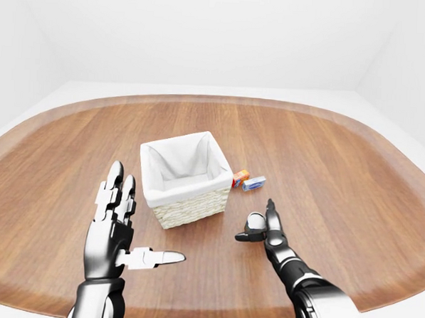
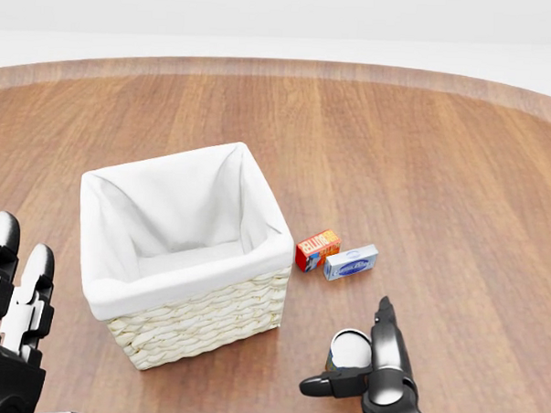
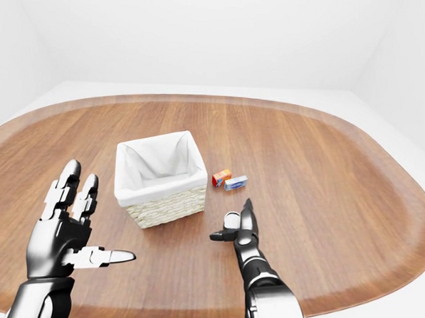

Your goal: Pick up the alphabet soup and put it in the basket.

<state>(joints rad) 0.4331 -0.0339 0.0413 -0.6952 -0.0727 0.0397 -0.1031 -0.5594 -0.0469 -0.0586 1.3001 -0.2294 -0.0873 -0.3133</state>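
Note:
The alphabet soup can [image 2: 348, 347] stands upright on the wooden table [image 1: 341, 158], below and to the right of the wicker basket [image 2: 193, 320] with its white cloth lining. My right hand [image 2: 358, 364] is open right against the can: its fingers [image 2: 383, 325] point up along the can's right side and the thumb reaches under its lower left. The fingers do not close round it. My left hand [image 1: 147, 214] is open and empty, held up to the left of the basket.
A small orange-red box [image 2: 317, 249] and a blue-and-white box [image 2: 351, 263] lie side by side just right of the basket, above the can. The table's rounded edge [image 1: 376, 299] runs far above both hands.

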